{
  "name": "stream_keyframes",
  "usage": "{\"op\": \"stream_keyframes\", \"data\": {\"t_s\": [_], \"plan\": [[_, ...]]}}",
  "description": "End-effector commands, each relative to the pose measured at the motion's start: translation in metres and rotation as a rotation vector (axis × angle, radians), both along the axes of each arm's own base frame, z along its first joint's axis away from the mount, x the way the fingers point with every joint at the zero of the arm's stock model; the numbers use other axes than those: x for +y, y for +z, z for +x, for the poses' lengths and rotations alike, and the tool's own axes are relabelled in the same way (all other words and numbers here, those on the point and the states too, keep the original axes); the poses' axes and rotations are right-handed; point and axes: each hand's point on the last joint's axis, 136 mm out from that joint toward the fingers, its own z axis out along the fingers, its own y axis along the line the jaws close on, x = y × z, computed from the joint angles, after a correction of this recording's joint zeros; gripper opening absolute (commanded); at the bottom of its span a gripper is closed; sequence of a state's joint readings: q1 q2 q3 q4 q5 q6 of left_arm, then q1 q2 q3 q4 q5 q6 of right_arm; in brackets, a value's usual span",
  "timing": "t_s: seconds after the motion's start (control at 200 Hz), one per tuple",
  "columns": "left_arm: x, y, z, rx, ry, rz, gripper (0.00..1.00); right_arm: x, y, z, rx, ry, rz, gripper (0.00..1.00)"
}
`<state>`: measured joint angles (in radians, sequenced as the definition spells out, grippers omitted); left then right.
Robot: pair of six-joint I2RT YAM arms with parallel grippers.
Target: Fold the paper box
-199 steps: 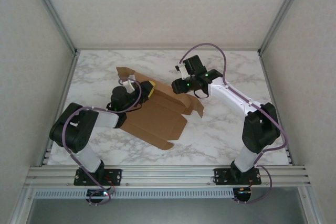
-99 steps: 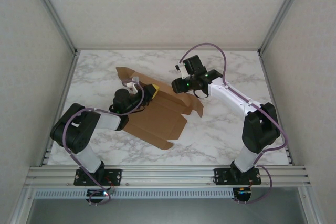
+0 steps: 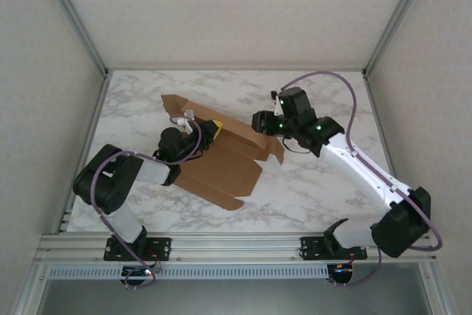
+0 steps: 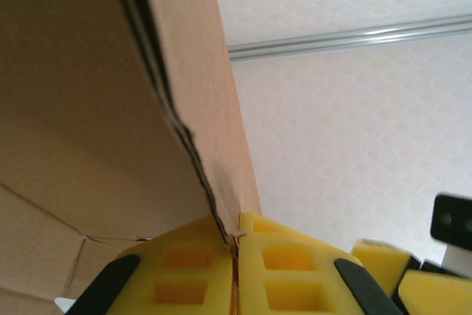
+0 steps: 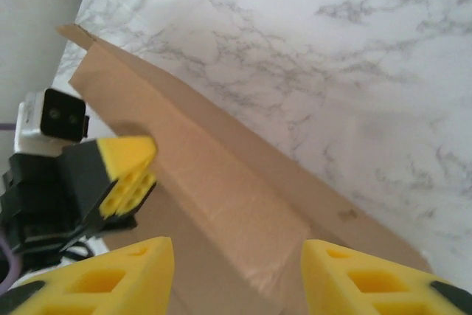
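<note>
The paper box (image 3: pixel 221 164) is a brown cardboard sheet, part flat on the marble table, with its far long flap raised. My left gripper (image 3: pixel 209 127) is shut on that raised flap; in the left wrist view the yellow pads (image 4: pixel 184 263) pinch the cardboard edge (image 4: pixel 214 123). The right gripper (image 3: pixel 262 122) hovers over the right end of the flap. In the right wrist view its jaws (image 5: pixel 236 274) stand open above the raised fold (image 5: pixel 236 197), touching nothing. The left gripper's yellow tips (image 5: pixel 127 173) show there at the left.
The marble tabletop (image 3: pixel 317 182) lies bare to the right and in front of the sheet. Aluminium frame rails (image 3: pixel 236 243) border the near edge, and white walls close in on the left, right and back.
My left gripper has shut on the raised flap. The right arm has swung its elbow out to the right, and its gripper has shifted slightly right along the flap.
</note>
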<state>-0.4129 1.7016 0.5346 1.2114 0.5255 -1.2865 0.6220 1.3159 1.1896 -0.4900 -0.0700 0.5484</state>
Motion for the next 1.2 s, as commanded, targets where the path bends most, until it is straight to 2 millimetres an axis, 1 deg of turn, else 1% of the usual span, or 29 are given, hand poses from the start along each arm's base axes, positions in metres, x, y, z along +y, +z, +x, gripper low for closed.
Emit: {"op": "stream_keyframes", "data": {"t_s": [0.0, 0.095, 0.185, 0.27, 0.366, 0.511, 0.616, 0.691, 0.836, 0.956, 1.031, 1.112, 1.197], "plan": [[0.002, 0.015, 0.004, -0.034, 0.041, 0.011, 0.08, -0.014, -0.033, -0.015, 0.103, -0.105, -0.020, 0.46], [0.004, 0.014, 0.008, -0.018, 0.071, 0.035, 0.07, -0.024, -0.056, -0.023, 0.139, -0.123, -0.063, 0.42], [0.005, 0.014, 0.009, -0.003, 0.090, 0.049, 0.05, -0.032, -0.077, -0.023, 0.158, -0.141, -0.128, 0.40], [0.003, 0.014, 0.010, 0.012, 0.104, 0.058, 0.04, -0.041, -0.088, -0.013, 0.138, -0.159, -0.212, 0.37], [0.004, 0.011, 0.011, 0.045, 0.135, 0.074, 0.02, -0.043, -0.090, 0.004, 0.121, -0.153, -0.246, 0.35], [0.004, 0.009, 0.011, 0.084, 0.189, 0.076, 0.01, -0.037, -0.086, 0.037, 0.119, -0.115, -0.199, 0.35], [0.000, 0.009, 0.011, 0.107, 0.205, 0.048, 0.01, -0.027, -0.081, 0.058, 0.121, -0.059, -0.157, 0.35], [-0.003, 0.009, 0.011, 0.114, 0.208, 0.031, 0.01, -0.017, -0.078, 0.069, 0.132, -0.009, -0.125, 0.35], [-0.006, 0.006, 0.010, 0.128, 0.220, 0.024, 0.00, -0.009, -0.068, 0.085, 0.086, 0.024, -0.119, 0.35], [-0.004, 0.007, 0.008, 0.115, 0.233, 0.023, 0.00, -0.001, -0.066, 0.092, 0.080, 0.060, -0.096, 0.35], [-0.001, 0.004, 0.008, 0.125, 0.244, 0.038, 0.00, -0.004, -0.064, 0.094, 0.089, 0.042, -0.102, 0.35], [0.003, 0.000, 0.006, 0.134, 0.266, 0.044, 0.00, -0.007, -0.060, 0.089, 0.095, 0.010, -0.079, 0.39], [0.010, -0.006, 0.005, 0.147, 0.295, 0.049, 0.00, -0.003, -0.047, 0.079, 0.093, 0.009, 0.010, 0.41]]}}
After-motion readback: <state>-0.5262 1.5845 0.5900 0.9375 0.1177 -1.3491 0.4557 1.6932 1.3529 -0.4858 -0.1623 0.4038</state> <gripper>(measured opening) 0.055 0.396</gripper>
